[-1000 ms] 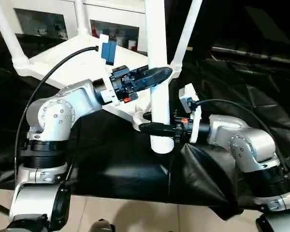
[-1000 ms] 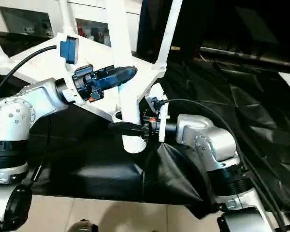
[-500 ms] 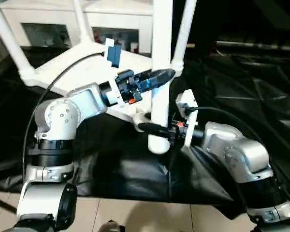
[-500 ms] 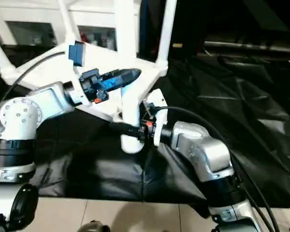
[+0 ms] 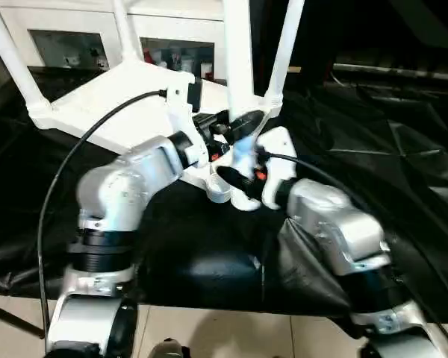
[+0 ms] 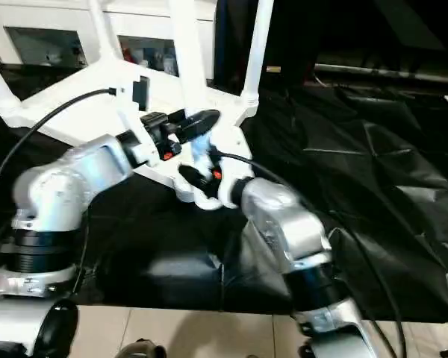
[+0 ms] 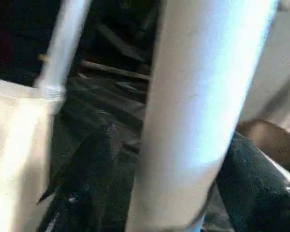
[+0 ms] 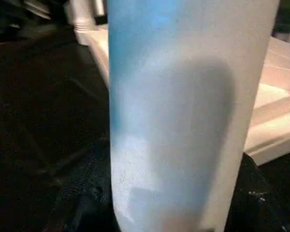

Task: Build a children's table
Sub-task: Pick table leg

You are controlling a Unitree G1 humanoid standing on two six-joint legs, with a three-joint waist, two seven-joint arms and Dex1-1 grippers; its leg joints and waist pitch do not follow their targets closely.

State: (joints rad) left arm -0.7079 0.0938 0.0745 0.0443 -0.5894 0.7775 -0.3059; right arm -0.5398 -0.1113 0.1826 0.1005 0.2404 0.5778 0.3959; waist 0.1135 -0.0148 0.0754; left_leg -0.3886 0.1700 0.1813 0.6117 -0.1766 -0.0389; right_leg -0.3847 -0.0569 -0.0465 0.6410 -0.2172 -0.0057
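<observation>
Leg [image 5: 238,67] (smooth white plastic cylinder)

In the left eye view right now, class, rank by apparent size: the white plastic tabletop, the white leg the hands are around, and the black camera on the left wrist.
1. White plastic tabletop, largest.
2. White tapered leg between the hands.
3. Black wrist camera, smallest.
Nearness to the camera does not change this order.

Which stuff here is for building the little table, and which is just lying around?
For the table: white tabletop, loose leg between both grippers, three fitted legs.

Just there: black sheet, glass-fronted cabinet.
</observation>
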